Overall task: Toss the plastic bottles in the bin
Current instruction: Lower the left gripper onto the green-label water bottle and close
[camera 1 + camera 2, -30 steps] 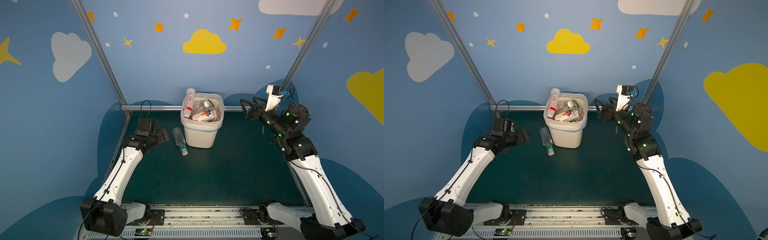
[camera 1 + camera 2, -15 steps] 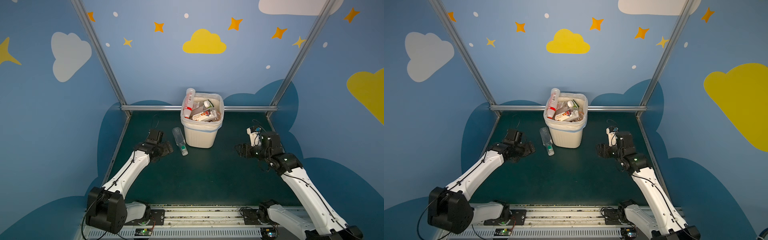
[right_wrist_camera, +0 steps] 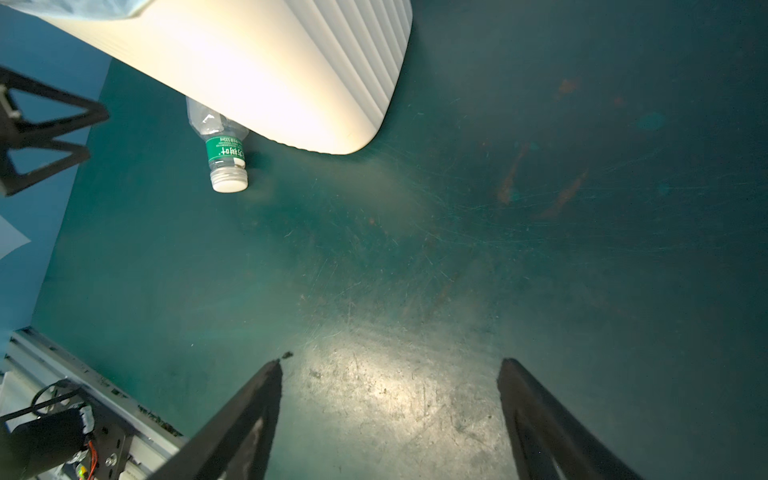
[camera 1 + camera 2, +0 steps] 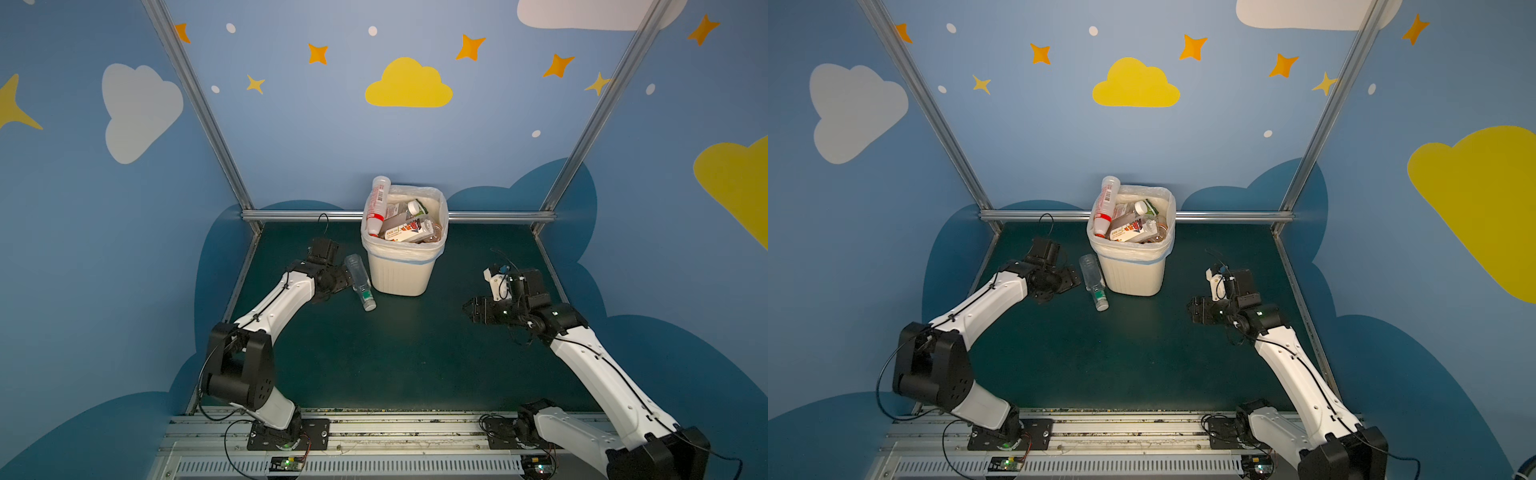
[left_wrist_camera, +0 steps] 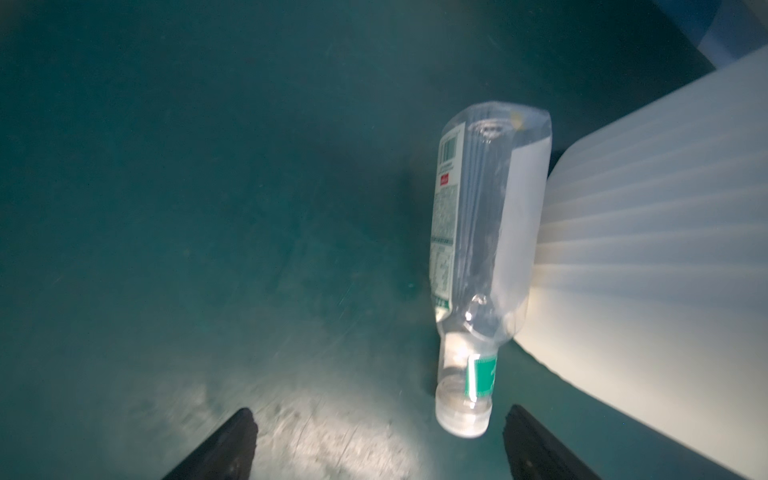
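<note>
We see a cream-white, ribbed bin (image 4: 401, 276); a clear bottle (image 4: 358, 277) with green neck band and white cap; a dark green table (image 4: 395, 357); blue walls (image 4: 316, 141) patterned with yellow and white clouds (image 4: 408, 85) and orange stars (image 4: 318, 53).

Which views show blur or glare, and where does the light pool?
Left wrist view: the bottle and mat look blurred, with a bright patch beside the cap. Right wrist view: sharp, but the bin glares white. Both top views: evenly lit, crisp.
</note>
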{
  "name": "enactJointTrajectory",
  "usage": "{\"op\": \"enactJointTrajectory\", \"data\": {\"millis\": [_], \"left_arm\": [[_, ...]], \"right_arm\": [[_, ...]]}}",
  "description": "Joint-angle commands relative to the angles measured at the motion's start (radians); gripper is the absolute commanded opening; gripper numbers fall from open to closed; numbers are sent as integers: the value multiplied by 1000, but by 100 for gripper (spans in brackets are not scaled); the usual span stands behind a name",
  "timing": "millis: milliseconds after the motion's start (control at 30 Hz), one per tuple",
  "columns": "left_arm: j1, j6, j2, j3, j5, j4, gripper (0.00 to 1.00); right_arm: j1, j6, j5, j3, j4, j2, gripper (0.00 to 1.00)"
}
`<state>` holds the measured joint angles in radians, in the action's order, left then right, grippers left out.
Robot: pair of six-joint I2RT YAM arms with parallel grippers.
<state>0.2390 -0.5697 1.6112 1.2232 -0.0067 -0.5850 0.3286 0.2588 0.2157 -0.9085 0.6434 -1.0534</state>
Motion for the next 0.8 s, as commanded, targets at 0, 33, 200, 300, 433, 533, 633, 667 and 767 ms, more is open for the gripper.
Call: {"op": "enactJointTrajectory", "data": {"millis": [0, 33, 200, 300, 433, 533, 633, 667, 767], "left_arm": [[3, -2, 51, 34, 7, 25, 94], [3, -8, 63, 37, 4, 37, 94], [2, -10, 116, 70, -19, 54, 95], [2, -11, 151, 96, -10, 58, 96], [2, -15, 199, 131, 5, 72, 96], [1, -15, 234, 158, 19, 94, 98], [4, -12, 272, 201, 34, 88, 99], [6, -11, 286, 217, 38, 84, 99], [13, -6, 319, 254, 40, 73, 99]], "right_arm": [[1, 10, 30, 16, -16, -8, 83], [1, 8, 31, 17, -18, -12, 83], [3, 5, 37, 22, -27, -24, 82], [2, 2, 39, 16, -32, -39, 83], [4, -1, 46, 5, -32, -57, 83], [3, 0, 52, 7, -37, -61, 83], [3, -2, 48, 7, -35, -63, 83], [3, -3, 47, 5, -33, -64, 83], [3, -7, 41, 5, -33, -63, 83]]}}
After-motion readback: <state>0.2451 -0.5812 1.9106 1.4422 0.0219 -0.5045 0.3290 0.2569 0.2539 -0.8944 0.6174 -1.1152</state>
